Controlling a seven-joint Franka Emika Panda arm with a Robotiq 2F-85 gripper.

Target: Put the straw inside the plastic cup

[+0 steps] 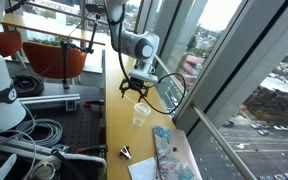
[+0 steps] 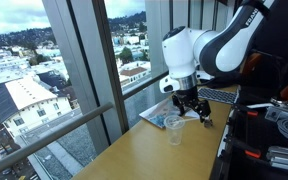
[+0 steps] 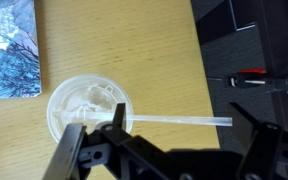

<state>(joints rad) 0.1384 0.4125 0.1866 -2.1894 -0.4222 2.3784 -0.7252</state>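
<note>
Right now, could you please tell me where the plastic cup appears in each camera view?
In an exterior view: the plastic cup stands at centre frame, just below the gripper.
In an exterior view: the cup is right of centre, under the gripper.
Wrist view: lower left, seen from above.
Shared landmark: the patterned book beside the cup.

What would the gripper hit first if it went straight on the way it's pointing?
Most likely the plastic cup: the gripper points down with the cup just below, slightly offset. Depth is unclear, so the straw could come first.
</note>
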